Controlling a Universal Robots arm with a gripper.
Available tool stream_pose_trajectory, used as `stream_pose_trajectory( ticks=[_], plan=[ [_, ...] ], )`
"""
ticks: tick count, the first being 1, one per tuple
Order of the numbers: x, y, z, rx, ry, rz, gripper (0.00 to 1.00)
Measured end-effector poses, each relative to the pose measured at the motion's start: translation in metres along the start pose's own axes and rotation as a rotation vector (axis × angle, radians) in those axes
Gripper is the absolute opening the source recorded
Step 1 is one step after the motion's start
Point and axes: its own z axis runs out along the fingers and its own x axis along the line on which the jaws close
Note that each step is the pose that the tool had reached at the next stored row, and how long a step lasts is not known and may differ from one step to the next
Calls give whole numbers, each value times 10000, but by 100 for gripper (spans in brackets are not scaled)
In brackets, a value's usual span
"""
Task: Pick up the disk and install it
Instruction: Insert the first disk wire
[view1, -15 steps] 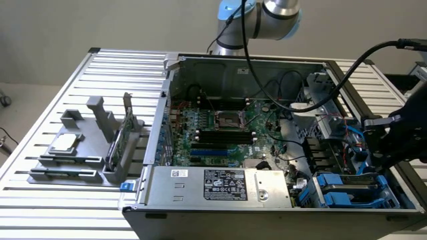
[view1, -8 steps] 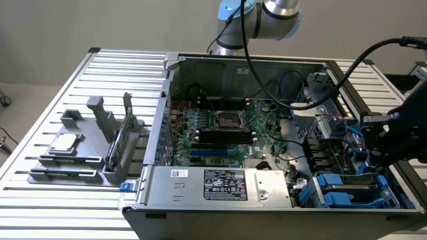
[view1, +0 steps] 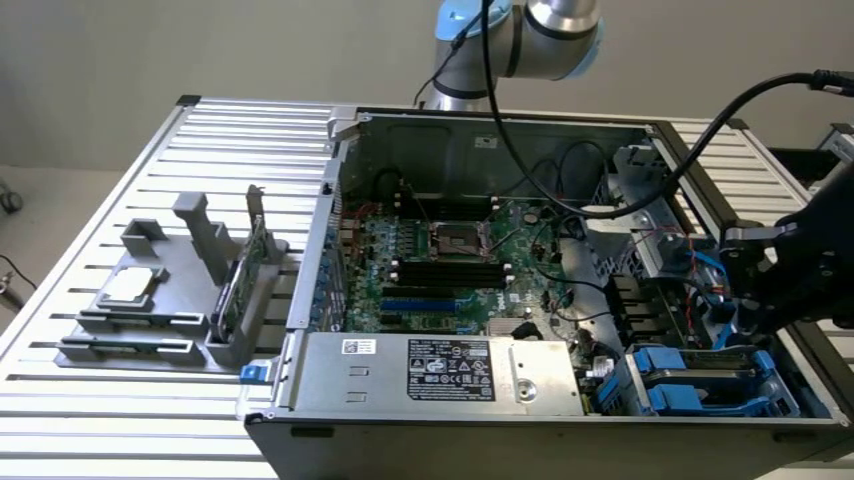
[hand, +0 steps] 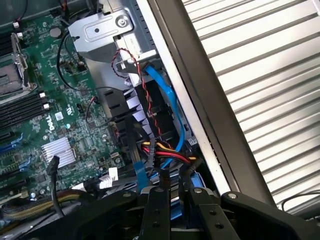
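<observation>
The task looks far along: the disk (view1: 707, 385) sits low in the blue-railed drive bay at the lower right of the exterior view, inside the open computer case (view1: 534, 445). The gripper (view1: 754, 320) is directly over it, though whether the disk is fully seated cannot be told. The wrist view gives the grip itself, the fingers (hand: 159, 210) drawn close with a sliver of blue rail seemingly pinched between them, near red, yellow and blue cables (hand: 165, 147). The exterior view adds the grey fixture (view1: 134, 355) on the slatted worktop (view1: 80, 400) at the frame's left.
</observation>
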Motion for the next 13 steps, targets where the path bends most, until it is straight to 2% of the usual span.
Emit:
stream_pose_trajectory(
  ticks=[2,5,13],
  plan=[
    [-6,-14,-2,-12,40,126,22],
    [-13,-29,3,-10,6,375,22],
    [-12,-39,40,31,-289,1723,22]
  ],
)
